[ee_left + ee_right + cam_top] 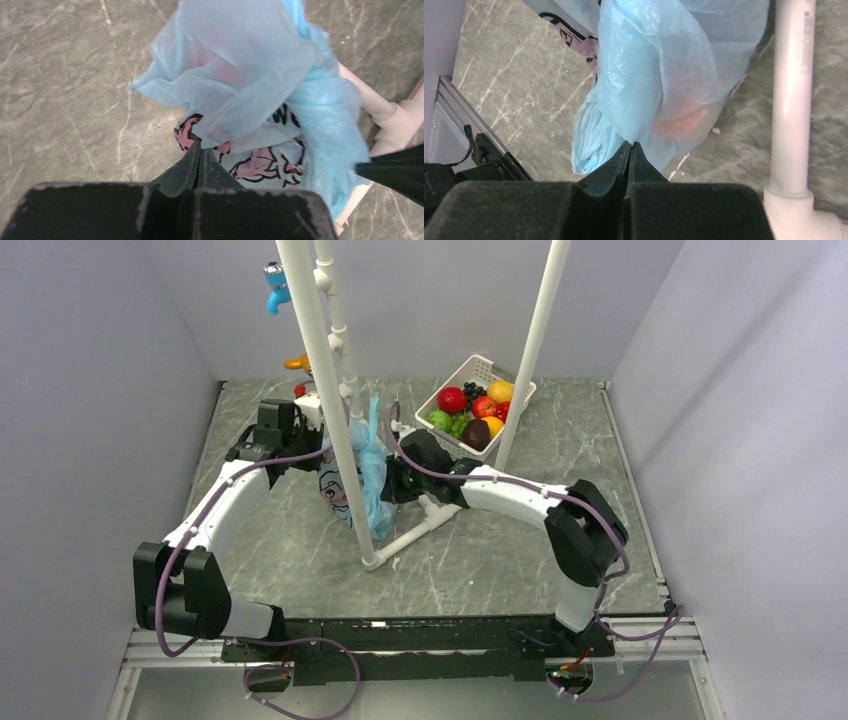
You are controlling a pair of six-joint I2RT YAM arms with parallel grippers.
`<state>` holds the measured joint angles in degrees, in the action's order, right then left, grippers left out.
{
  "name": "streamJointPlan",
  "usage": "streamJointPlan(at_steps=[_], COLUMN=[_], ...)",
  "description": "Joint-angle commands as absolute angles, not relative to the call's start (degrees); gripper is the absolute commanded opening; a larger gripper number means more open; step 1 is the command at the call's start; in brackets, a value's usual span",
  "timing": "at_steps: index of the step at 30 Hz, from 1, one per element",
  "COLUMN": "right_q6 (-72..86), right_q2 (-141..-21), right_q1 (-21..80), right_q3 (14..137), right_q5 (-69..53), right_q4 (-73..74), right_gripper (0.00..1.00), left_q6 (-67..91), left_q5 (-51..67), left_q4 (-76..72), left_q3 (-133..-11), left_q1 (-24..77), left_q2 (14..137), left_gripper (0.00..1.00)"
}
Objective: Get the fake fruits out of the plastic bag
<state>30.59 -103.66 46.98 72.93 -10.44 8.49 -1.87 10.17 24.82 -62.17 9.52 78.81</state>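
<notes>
Matte black left hand (200,159) and right hand (630,151), fingers pressed together, each pinch the crinkly translucent light-blue plastic bag (260,75); a rounded peach-orange fake fruit (680,119) shows through.

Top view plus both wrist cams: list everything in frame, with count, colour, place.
Bag: one, light blue with a pink-and-black cartoon print, between the two grippers beside the pipe frame.
Fruit in bag: at least one, peach-orange, seen through the film; the total is unclear.
Basket: one, white, slotted, back of the table, just right of centre.
Fruit in basket: several; red, orange, green, dark purple, black.
Pipe frame: one, white, mid-table.
Table: one, grey marbled.
Left gripper: shut on the bag's printed side.
Right gripper: shut on the bag's blue film.
</notes>
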Motion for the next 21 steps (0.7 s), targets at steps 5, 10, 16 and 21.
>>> streamJointPlan(at_steps=[5,10,16,21], right_q6=[29.58,27.47,24.74,18.18], right_q2=[-91.56,-86.63,-86.12,-90.53], right_q1=[47.17,47.11,47.12,47.22], right_q3=[62.34,57.30,61.39,71.22], right_q5=[-6.38,-3.97,-3.73,-3.92], right_q4=[5.04,4.98,7.24,10.78], right_gripper=[0.00,0.00,0.02,0.49], left_q6=[1.60,0.70,-1.61,-1.93], left_q5=[2.84,9.44,12.17,13.09], left_q4=[26.15,25.50,25.48,25.15], left_q3=[-65.19,-65.31,-65.10,-64.79], left_q1=[6.46,5.25,5.27,5.27], left_q2=[78.92,79.66,80.00,79.44], left_gripper=[0.00,0.00,0.00,0.00])
